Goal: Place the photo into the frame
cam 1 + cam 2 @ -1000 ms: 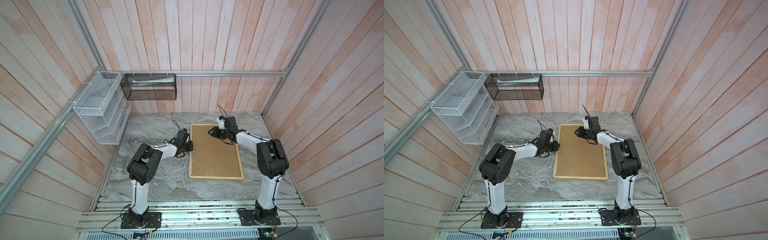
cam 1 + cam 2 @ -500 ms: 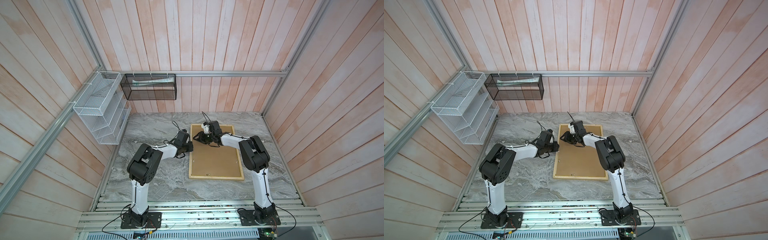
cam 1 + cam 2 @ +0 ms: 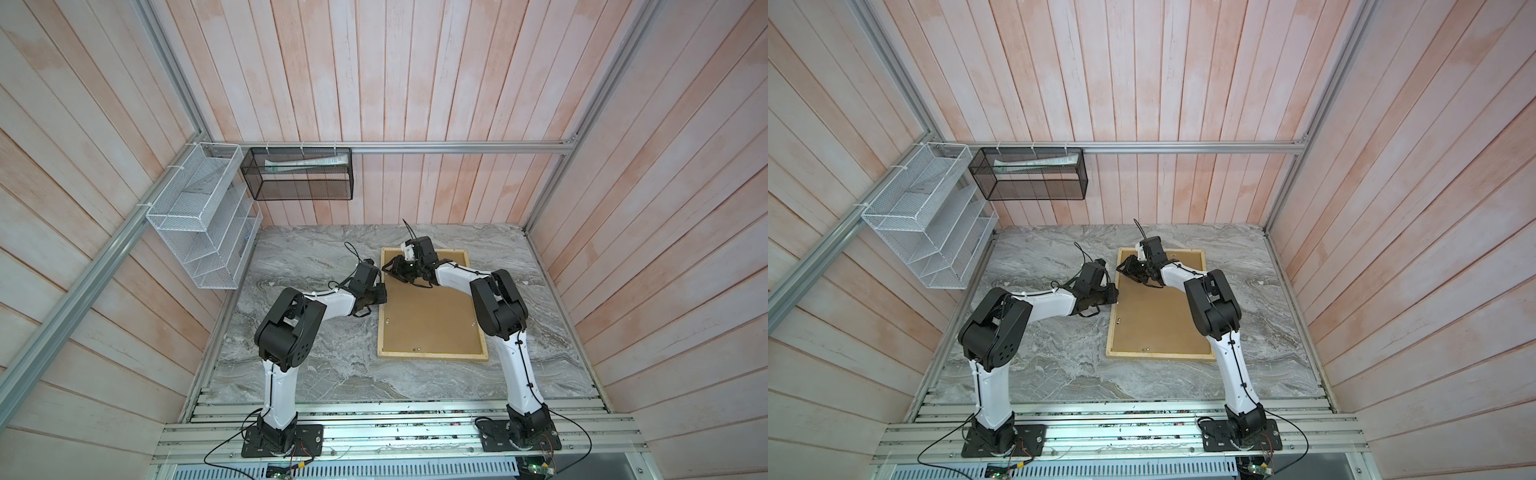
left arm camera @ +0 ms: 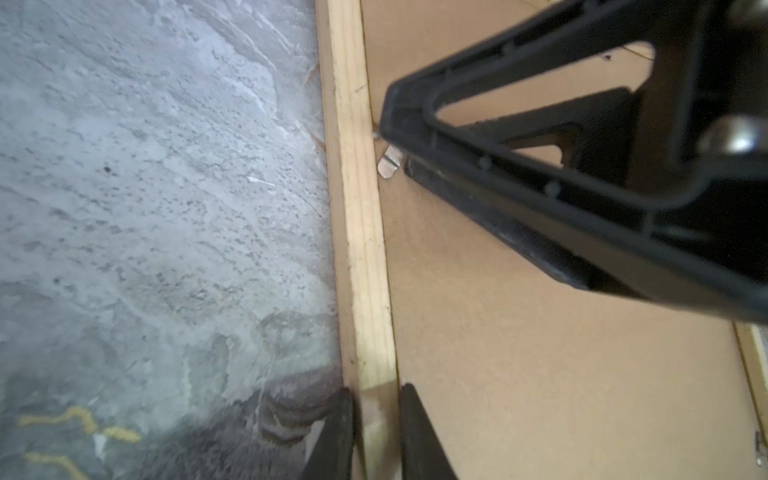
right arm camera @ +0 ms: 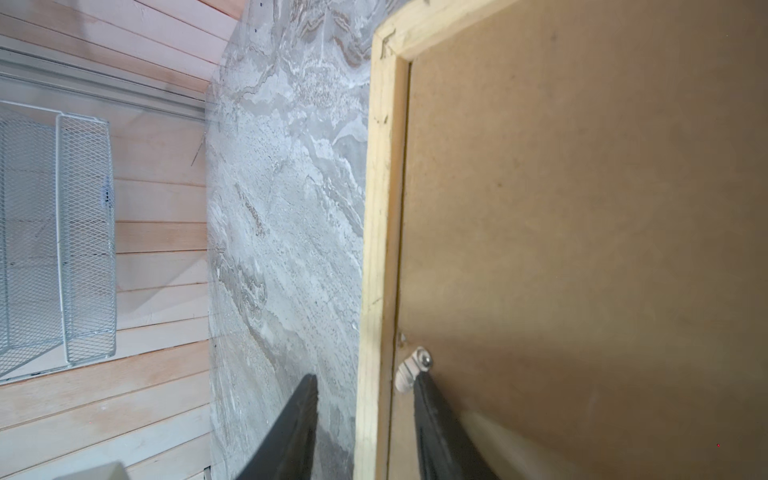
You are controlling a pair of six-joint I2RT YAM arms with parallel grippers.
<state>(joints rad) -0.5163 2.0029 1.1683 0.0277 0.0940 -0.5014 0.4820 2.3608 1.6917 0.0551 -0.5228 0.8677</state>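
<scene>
The frame (image 3: 432, 356) was pictured lying face down on the marble table (image 3: 316, 257), its opening filled by a brown backing board (image 3: 432, 316) (the photo itself could not be seen). The rail nearest the left arm was pinched between the fingers of the left gripper (image 4: 376, 392), closed on the wood. Farther along that rail, near the far corner, the right gripper (image 5: 363, 377) was set astride it with jaws apart, one fingertip (image 5: 424, 403) touching a small metal retaining tab (image 5: 405, 374). A white wire rack (image 3: 199, 224) and a black mesh basket (image 3: 299, 174) were mounted on the walls beyond.
</scene>
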